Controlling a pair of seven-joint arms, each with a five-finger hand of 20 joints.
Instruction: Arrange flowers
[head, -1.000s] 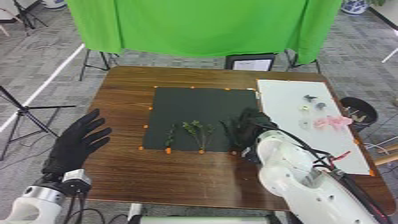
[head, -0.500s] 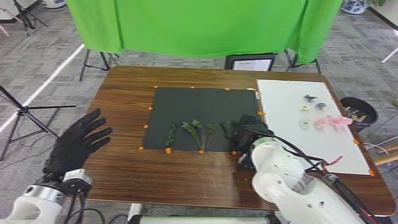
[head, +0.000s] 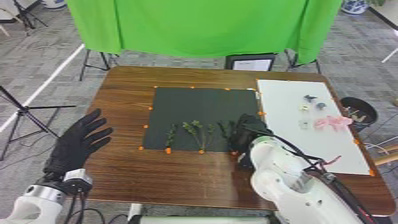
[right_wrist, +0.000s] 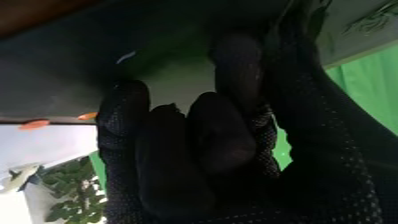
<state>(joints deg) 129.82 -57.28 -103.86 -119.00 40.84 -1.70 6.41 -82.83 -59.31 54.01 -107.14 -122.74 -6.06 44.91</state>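
In the head view my right hand (head: 251, 126) is low over the dark mat's (head: 200, 102) near right corner, beside an upright green sprig (head: 226, 131). Two more sprigs lie to its left, a branching one (head: 195, 130) and a thin one (head: 171, 136). In the right wrist view the fingers and thumb of my right hand (right_wrist: 209, 145) close on a green stem (right_wrist: 318, 19); another sprig (right_wrist: 373, 21) lies beyond. My left hand (head: 78, 142), fingers straight, hangs over the table's left side. Pink flowers (head: 333, 123) and small grey ones (head: 309, 98) rest on the white board.
The white board (head: 329, 150) runs along the right of the brown table (head: 160, 180). Orange markers edge the mat. A black bin (head: 359, 110) stands on the floor off the right edge. A green cloth (head: 195, 30) hangs beyond the far edge.
The right wrist and forearm have shifted left and slightly toward the robot, while the hand stays by the mat's near right corner. My left hand has kept still.
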